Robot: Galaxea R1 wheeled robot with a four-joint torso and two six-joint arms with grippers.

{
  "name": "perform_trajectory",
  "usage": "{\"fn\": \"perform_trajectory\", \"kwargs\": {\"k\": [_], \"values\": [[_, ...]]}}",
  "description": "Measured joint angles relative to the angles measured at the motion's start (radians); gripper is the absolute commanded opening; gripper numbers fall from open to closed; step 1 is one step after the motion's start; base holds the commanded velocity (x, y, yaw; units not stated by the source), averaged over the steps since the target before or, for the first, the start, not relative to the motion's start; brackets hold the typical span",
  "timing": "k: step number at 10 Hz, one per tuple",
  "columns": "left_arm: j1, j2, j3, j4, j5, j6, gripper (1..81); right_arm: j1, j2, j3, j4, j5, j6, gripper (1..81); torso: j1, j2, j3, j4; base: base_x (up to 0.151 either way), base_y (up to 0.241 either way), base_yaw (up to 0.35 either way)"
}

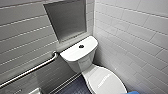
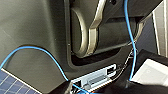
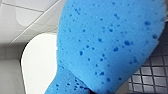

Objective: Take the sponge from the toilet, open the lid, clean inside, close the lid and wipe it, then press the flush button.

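Note:
The white toilet (image 1: 82, 62) stands in the corner, its oval lid (image 1: 106, 81) down over the bowl. In the middle of the flat tank top sits the round dark flush button (image 1: 81, 46). The bright blue sponge (image 3: 107, 45) looms close in the right wrist view, held in my shut right gripper, with a white rounded part of the toilet (image 3: 37, 65) behind it. A sliver of the blue sponge (image 1: 136, 93) also peeks in at the lower edge of the head view, just right of the lid. The left wrist view faces my own dark body and a blue cable (image 2: 45, 51).
A metal grab bar (image 1: 30, 71) runs along the tiled wall to the left of the tank. A recessed niche (image 1: 67, 18) sits above the tank. White tiled wall (image 1: 135, 37) closes in on the right. Dark tiled floor (image 1: 75, 87) lies left of the bowl.

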State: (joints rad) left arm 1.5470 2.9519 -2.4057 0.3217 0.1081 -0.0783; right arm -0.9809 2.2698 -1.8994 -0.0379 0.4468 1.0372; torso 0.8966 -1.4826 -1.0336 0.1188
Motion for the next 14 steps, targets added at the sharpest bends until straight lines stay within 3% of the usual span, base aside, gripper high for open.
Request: {"fn": "perform_trajectory", "kwargs": {"k": [4, 7, 10, 12, 14], "values": [[0.0, 0.009, 0.0, 0.0, 0.0, 0.021, 81.1, -0.216, -0.044, 0.012, -0.003, 0.06, 0.0, 1.0, 0.0, 0.0, 0.0, 0.0, 0.0, 0.0, 0.0], [-0.004, 0.01, 0.0, 0.005, 0.0, 0.024, 81.1, -0.348, -0.056, 0.07, -0.111, 0.069, -0.004, 1.0, 0.0, -0.001, 0.0, 0.0, 0.0, 0.0, 0.0], [-0.006, 0.012, 0.0, 0.019, 0.0, 0.025, 81.1, -0.358, -0.123, 0.243, -0.171, 0.021, -0.053, 1.0, 0.0, -0.002, 0.0, 0.0, 0.0, 0.0, 0.0], [-0.006, 0.013, 0.0, 0.019, -0.003, 0.026, 81.1, -0.342, -0.155, 0.356, -0.201, -0.055, -0.111, 1.0, 0.0, -0.002, 0.0, 0.0, 0.0, 0.0, 0.0], [-0.006, 0.019, 0.0, 0.02, -0.004, 0.025, 81.1, -0.25, -0.183, 0.423, -0.216, -0.141, -0.15, 1.0, 0.0, -0.002, 0.0, 0.0, 0.0, 0.0, 0.0]]}}
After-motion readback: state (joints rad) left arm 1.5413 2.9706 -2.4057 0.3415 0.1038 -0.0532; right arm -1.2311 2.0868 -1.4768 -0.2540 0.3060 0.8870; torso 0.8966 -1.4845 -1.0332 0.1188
